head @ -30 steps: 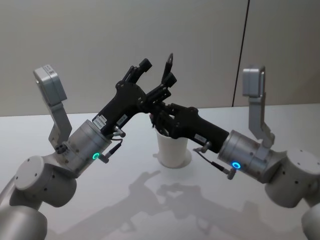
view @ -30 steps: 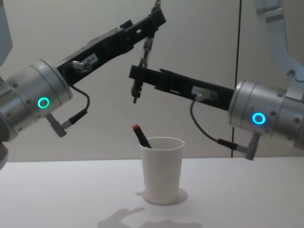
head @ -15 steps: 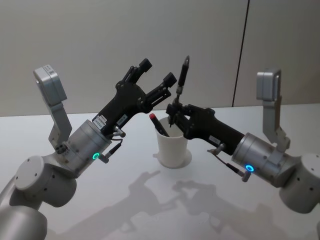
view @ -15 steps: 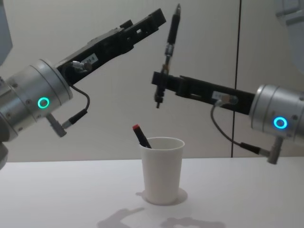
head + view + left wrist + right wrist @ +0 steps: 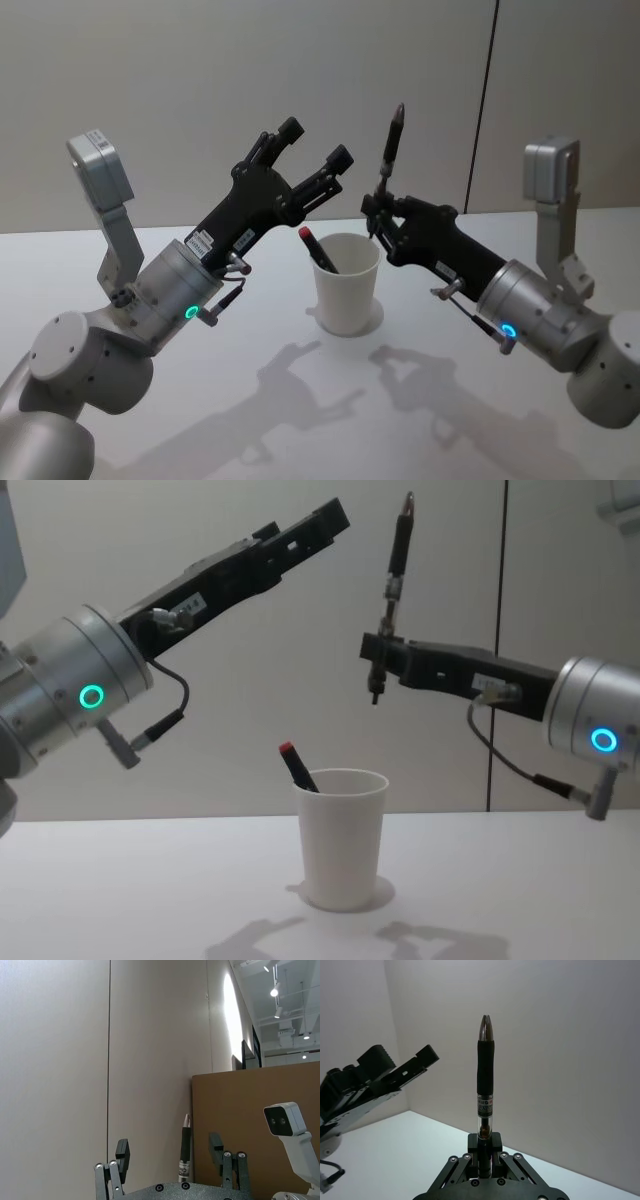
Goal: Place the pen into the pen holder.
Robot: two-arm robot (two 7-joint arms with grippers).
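Pen held upright above and to the right of the pen holder

Head view: the black pen (image 5: 391,148) is seen clamped in the jaws of the right gripper (image 5: 378,212), above and just to the right of the white paper-cup pen holder (image 5: 347,284) on the bench (image 5: 300,400). A red-capped pen (image 5: 316,248) is already leaning inside the cup. The left gripper (image 5: 312,157) is raised over the cup's left side, its jaws apart and empty.

Left wrist view: the held pen is seen standing upright between the spread left fingers (image 5: 121,1156).

Right wrist view: the pen's long axis runs near vertical, metal tip uppermost, lower end pinched in the jaws.

Chest view: the pen hangs right of the cup mouth. A release from here would likely miss; a lowered pen could strike the rim or tip the light cup.
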